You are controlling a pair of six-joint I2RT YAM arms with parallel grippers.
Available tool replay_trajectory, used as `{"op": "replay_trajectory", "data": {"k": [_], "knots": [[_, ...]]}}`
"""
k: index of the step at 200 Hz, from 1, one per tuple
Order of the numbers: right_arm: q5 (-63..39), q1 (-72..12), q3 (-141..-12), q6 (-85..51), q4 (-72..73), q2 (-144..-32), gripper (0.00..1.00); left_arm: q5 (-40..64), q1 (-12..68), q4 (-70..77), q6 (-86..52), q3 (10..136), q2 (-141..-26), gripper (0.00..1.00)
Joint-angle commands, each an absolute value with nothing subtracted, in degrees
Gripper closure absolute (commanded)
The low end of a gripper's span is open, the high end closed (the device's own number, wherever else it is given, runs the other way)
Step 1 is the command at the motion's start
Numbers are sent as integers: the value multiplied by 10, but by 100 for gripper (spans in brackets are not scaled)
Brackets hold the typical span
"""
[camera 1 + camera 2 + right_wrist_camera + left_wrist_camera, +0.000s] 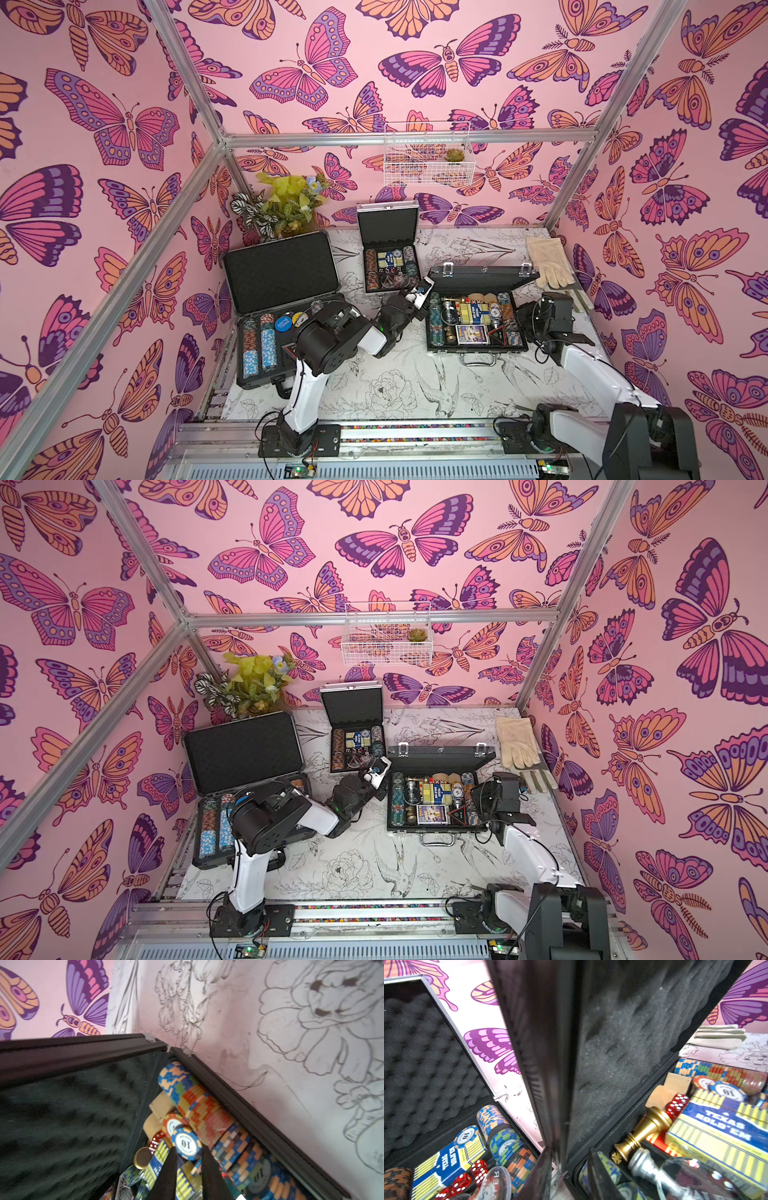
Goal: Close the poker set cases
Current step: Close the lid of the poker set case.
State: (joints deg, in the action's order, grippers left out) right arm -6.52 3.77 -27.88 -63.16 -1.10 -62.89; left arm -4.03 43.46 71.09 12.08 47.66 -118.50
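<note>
You are shutting the right case (478, 350); its lid (482, 276) leans up. Your left gripper (569, 1153) has fingers a little apart around the lid's left edge. Your right gripper (188, 1149) is a little open over the chips (199, 1109), empty. Next, push the lid down flat

Flower-sketched table (395, 386) bears three open cases (482, 276) and a glove (546, 262)
</note>
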Motion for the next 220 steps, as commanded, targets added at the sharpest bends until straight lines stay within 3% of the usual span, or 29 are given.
{"op": "replay_trajectory", "data": {"k": [1,74,129,174,195,220], "knots": [[-70,42,-283,-620,-10,-615,76,-46,437,738,137,464,-1177,66],[-63,43,-280,-637,0,-628,76,-67,437,764,103,409,-1146,51],[-64,44,-284,-637,-5,-637,76,-45,415,750,-5,354,-1072,46],[-66,47,-283,-621,-30,-632,75,30,353,459,-195,432,-992,46],[-67,52,-288,-607,-65,-631,73,55,347,309,-203,501,-974,46],[-52,55,-295,-588,-121,-620,69,54,347,245,-203,540,-966,46]]}}
